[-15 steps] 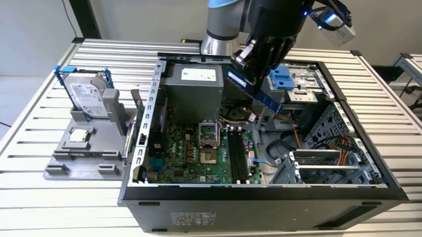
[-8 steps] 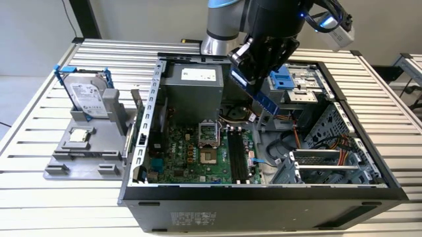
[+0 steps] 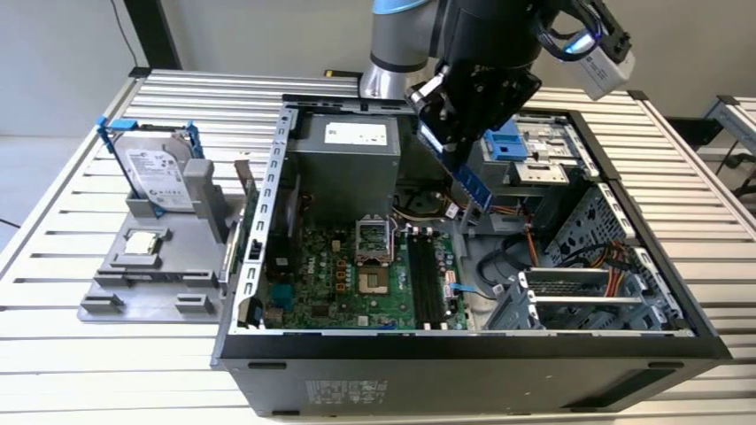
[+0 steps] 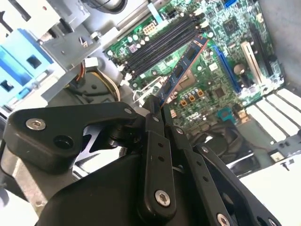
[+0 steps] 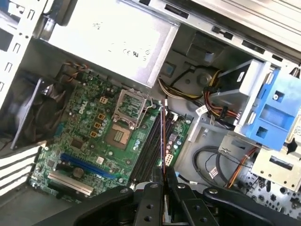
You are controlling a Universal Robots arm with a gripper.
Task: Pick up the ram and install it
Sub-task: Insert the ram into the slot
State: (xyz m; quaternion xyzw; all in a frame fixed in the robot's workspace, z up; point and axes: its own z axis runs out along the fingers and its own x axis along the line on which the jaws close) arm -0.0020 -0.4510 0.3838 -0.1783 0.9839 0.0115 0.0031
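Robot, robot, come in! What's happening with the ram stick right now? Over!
Black pincer shut on long thin blue ram stick. Stick over black memory slots, not seated. Orange and yellow cables off to the side.

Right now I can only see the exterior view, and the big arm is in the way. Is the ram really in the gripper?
Observer: Yes. In the second wrist view the gripper is shut on the middle of the ram.
Operator: Is it plugged in?
Observer: No. In that view it hangs clear of the motherboard, and the black memory slots behind it are empty.
Operator: Which way is it pointing?
Observer: In the first wrist view it is edge-on, one end reaching toward the motherboard.
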